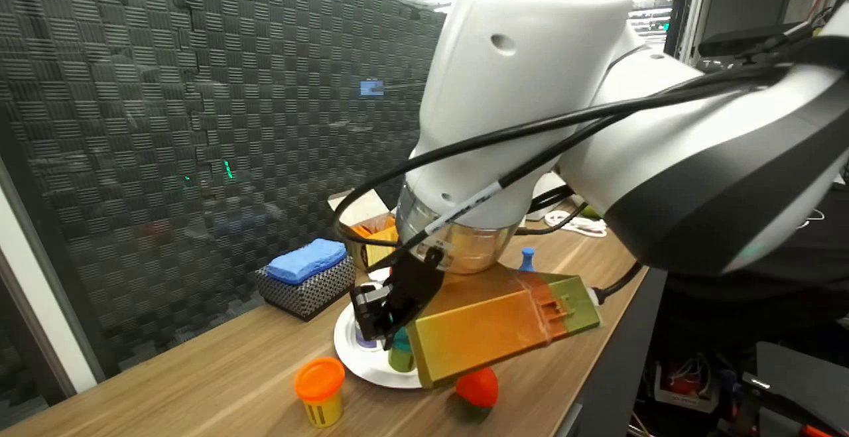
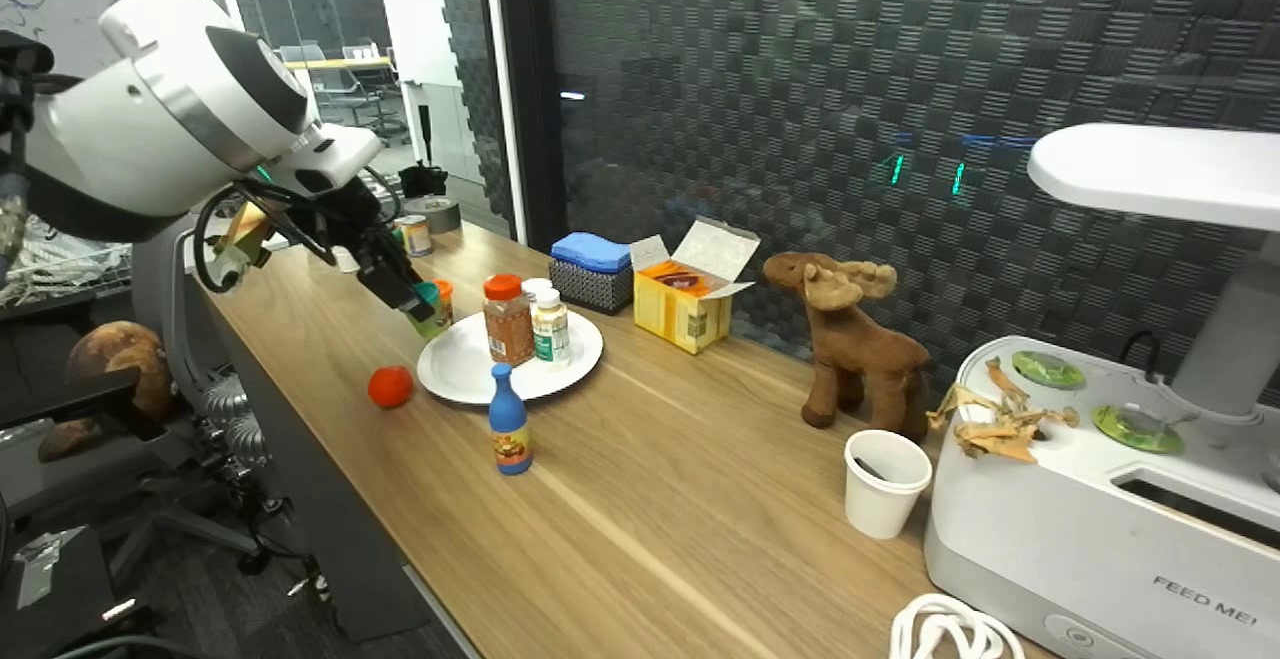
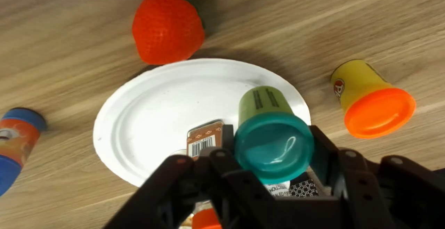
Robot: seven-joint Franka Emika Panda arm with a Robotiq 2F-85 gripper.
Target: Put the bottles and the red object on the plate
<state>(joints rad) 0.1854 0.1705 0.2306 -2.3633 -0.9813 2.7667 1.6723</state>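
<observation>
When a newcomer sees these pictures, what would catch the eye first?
The eye probably falls on the white robot arm over the table, its fingers closed on a green jar near the plate. Next may come the red strawberry-like object beside the plate, and the toy moose near the cup.

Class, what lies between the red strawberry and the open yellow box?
The white plate, with bottles standing on it; this shows in an exterior view.

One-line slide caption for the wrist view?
The gripper holds a teal-lidded green tub near the white plate, with a red strawberry-shaped object and an orange-lidded yellow tub on the table.
</observation>
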